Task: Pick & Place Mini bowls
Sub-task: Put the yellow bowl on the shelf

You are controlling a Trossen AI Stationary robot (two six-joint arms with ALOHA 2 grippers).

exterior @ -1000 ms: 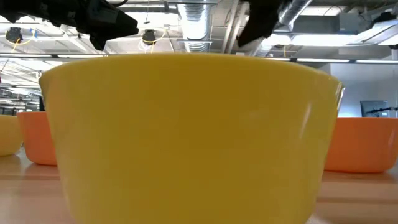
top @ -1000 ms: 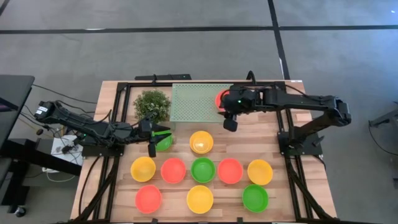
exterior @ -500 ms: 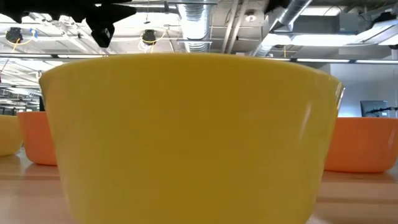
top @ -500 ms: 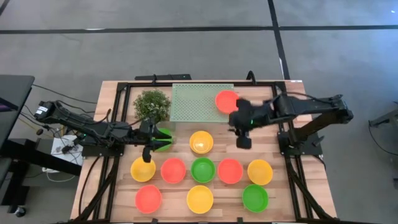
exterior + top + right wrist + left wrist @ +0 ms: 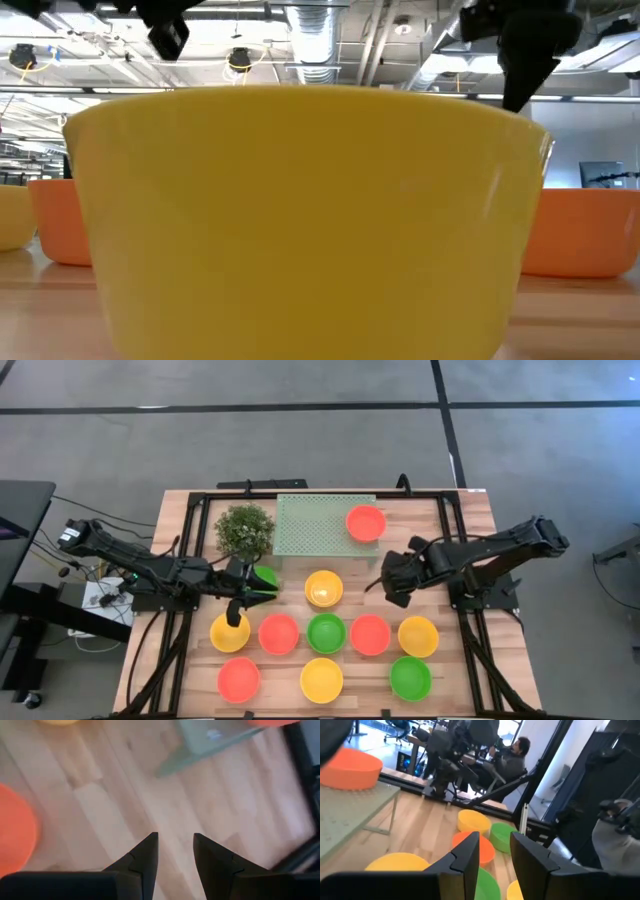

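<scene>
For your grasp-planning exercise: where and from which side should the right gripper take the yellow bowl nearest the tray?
Grip the yellow bowl by its thin rim, coming from above, one of the fingers inside and one outside. It sits upright and open-topped, and its right rim faces the open right gripper.

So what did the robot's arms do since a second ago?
The right hand let go of the red-orange bowl on the pale green tray and pulled back toward the table's right side, now empty and open. The left hand stayed near the green bowl by the plant. The other bowls stayed put.
</scene>
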